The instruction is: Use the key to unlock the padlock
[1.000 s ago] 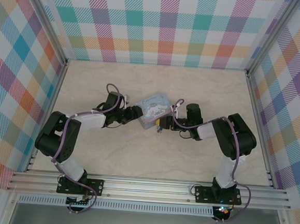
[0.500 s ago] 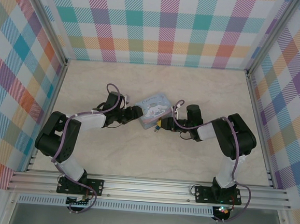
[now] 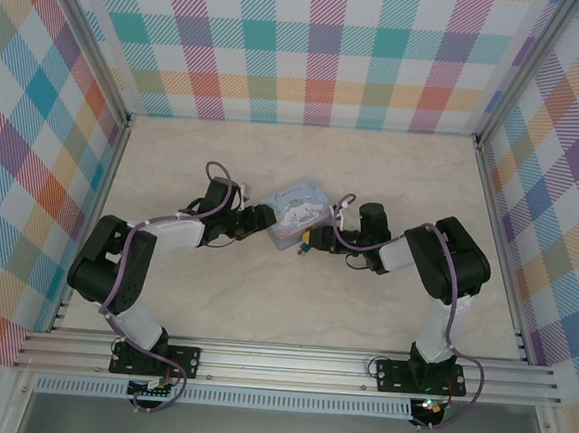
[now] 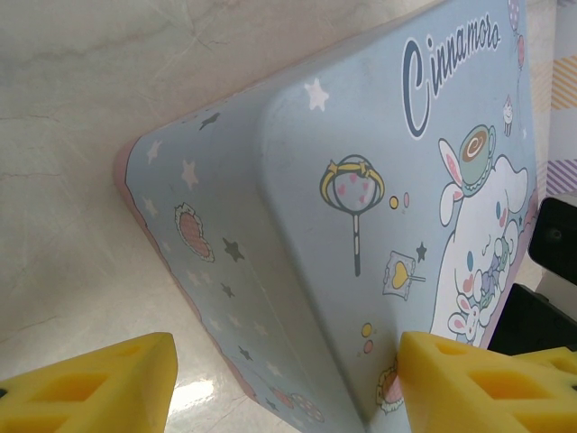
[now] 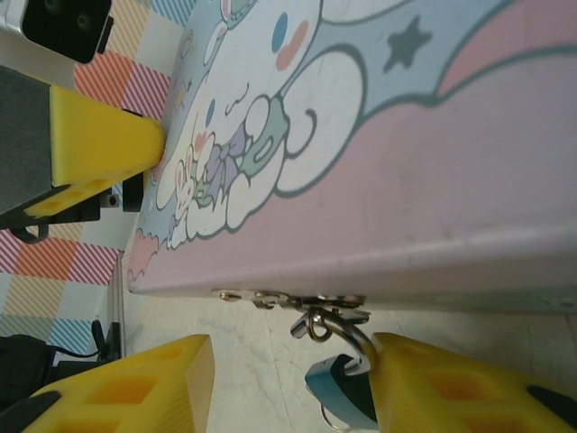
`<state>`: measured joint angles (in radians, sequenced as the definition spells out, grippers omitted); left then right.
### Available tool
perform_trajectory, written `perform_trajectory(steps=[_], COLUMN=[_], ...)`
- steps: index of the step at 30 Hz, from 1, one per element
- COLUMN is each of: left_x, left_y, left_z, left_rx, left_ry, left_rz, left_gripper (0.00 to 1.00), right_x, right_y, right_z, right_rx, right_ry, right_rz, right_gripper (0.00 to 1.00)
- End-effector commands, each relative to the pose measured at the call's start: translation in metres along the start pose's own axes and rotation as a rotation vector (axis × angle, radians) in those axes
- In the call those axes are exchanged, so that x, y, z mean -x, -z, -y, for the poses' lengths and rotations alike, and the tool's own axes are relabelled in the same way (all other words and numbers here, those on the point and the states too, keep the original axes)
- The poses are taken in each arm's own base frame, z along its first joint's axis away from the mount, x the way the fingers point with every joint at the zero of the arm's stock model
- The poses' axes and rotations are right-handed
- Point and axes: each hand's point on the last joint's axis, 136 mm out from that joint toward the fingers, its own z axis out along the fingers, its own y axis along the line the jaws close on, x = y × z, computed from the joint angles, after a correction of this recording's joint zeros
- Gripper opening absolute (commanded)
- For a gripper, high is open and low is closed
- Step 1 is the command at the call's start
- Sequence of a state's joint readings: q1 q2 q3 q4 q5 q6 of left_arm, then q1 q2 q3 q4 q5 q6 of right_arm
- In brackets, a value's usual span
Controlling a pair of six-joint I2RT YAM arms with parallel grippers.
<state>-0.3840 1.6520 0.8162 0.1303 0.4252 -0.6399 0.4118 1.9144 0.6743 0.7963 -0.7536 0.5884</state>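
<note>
The padlock (image 5: pixel 335 390) is hanging from the clasp (image 5: pixel 270 298) on the side of the tin (image 5: pixel 433 135), low down by the table (image 4: pixel 108 81). Its thin silver shackle (image 5: pixel 347 332) is hooking through the clasp.

The right gripper (image 5: pixel 293 361) is standing with its jaws apart. The padlock is sitting between them and leaning on one yellow finger (image 5: pixel 451 388), with a wide gap to the other. The left gripper (image 4: pixel 288 388) is standing apart too, with a corner of the tin between its jaws. One pad looks to be touching the lid, and the other is just beside the wall.

I cannot pick out the key. A small silver loop is peeking out under the padlock, but it is too small to tell what it is.

The padlock looks tiny, hard and light. Its blue body is smooth and shiny, so it is probably slippery. It is dangling loose, so it will likely swing away when pushed. The best place to pinch looks like the two flat sides of the blue body, leaving the bottom end free for the key.

The tin is smooth painted metal with round corners, pale blue on top and pink below. The fingers look soft, like foam. The table is pale and glossy like stone.
</note>
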Motion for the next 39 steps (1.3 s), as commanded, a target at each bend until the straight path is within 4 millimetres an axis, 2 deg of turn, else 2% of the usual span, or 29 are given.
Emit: perform_trajectory(steps=[1, 15, 23, 26, 39], left_x=[-0.032, -0.033, -0.033, -0.034, -0.036], left_y=[-0.007, -0.007, -0.006, -0.006, -0.006], left_z=[-0.030, -0.030, -0.031, -0.031, -0.035], left_rx=[0.119, 0.121, 0.122, 0.124, 0.132], left_ry=[0.044, 0.043, 0.044, 0.044, 0.044], left_rz=[-0.102, -0.103, -0.102, -0.102, -0.104], left_gripper=[0.65, 0.65, 0.65, 0.65, 0.65], right_x=[0.000, -0.011, -0.007, -0.005, 0.004], right_y=[-0.003, 0.007, 0.007, 0.007, 0.014], right_z=[-0.007, -0.004, -0.003, -0.001, 0.003], right_rx=[0.053, 0.033, 0.029, 0.020, -0.022], right_ry=[0.013, 0.017, 0.013, 0.006, -0.012], right_rz=[0.004, 0.008, 0.019, 0.032, 0.099], right_gripper=[0.47, 0.35, 0.13, 0.08, 0.05])
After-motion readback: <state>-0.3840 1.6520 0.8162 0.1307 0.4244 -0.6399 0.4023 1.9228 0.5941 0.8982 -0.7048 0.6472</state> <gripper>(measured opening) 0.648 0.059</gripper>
